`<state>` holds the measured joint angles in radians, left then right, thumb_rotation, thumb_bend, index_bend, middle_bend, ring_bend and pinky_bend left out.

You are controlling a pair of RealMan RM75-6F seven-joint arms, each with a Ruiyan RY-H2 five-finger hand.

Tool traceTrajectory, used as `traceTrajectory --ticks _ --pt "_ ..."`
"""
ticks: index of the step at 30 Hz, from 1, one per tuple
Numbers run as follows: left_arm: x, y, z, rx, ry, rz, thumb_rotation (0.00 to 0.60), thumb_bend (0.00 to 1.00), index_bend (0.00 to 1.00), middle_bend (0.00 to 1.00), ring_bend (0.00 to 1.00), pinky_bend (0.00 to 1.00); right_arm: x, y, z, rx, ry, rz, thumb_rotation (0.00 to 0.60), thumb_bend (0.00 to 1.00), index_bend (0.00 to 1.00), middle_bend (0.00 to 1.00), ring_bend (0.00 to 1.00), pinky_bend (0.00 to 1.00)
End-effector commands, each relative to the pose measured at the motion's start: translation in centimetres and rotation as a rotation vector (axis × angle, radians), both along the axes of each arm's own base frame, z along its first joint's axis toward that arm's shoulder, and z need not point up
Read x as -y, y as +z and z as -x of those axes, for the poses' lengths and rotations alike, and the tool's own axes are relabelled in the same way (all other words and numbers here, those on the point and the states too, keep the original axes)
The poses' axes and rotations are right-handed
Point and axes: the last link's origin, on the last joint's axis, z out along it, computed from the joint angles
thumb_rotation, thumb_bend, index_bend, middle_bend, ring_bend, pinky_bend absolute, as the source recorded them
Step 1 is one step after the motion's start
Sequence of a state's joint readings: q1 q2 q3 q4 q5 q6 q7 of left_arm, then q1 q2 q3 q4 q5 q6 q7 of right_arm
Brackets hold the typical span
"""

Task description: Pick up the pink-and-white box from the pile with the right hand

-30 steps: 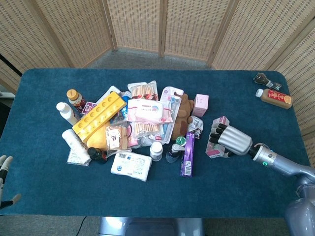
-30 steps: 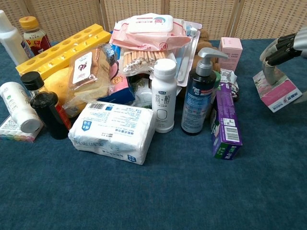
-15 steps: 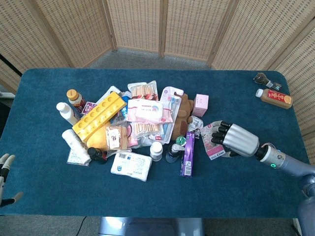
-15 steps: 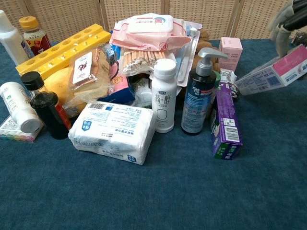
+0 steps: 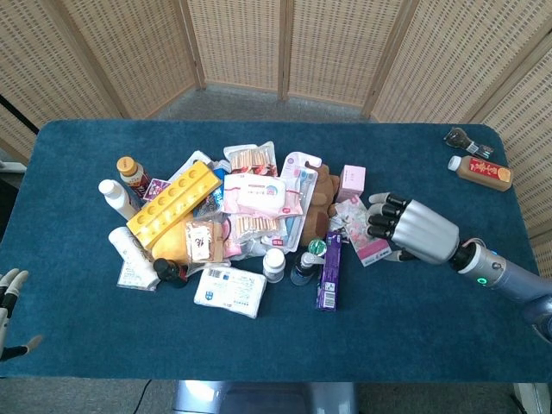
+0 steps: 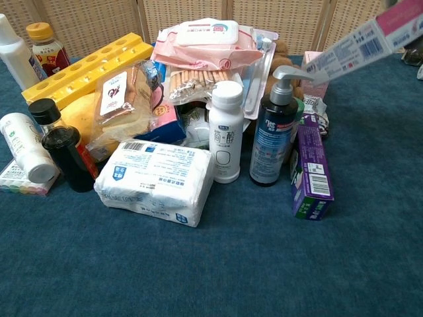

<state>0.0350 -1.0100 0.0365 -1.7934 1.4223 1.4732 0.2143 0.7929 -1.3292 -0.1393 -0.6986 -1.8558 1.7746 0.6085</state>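
**Box goes up**

Up went the box since a second ago. Back then it sat low by the table, off to the side of the pile. Now the right hand has lifted it and swung it toward the pile. From the chest, the box is now high in the top right corner, tilted, above the pump bottle. Before, it was low at the right edge.

Dark fingers curl over one end of the box and hold it tight. The other end sticks out free, pointing at the pile. The box is in the air, just beside the small pink box and above the purple box.

The left hand is far away at the left edge of the table. Its fingers are spread and hold nothing. It has hardly moved.

The pile has not changed. In it I can count one yellow tray, one white pack, one wipes pack, three white bottles, one dark bottle, one pump bottle, one purple box and one small pink box.

Two more bottles lie in the far right corner, well apart from the pile.
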Motion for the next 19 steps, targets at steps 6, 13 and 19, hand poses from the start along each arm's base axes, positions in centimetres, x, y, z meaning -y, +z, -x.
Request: traceTrajectory --ticks 6,13,19 --pt "-0.1 0.0 0.8 0.015 0.011 -0.003 0.6 0.0 0.0 0.0 0.0 0.0 1.1 2.7 -3.3 0.103 0.002 0.08 0.6 0.21 0.68 0.63 0.39 0.33" --pt "-0.4 -0.1 1.3 0.033 0.013 -0.01 0.6 0.0 0.0 0.0 0.0 0.0 1.3 4.7 -6.5 0.175 0.025 0.113 0.6 0.21 0.68 0.63 0.39 0.33" --pt "-0.9 -0.1 1.5 0.044 0.006 -0.009 0.6 0.0 0.0 0.0 0.0 0.0 1.0 5.1 -7.2 0.169 0.019 0.115 0.6 0.21 0.68 0.63 0.39 0.33"
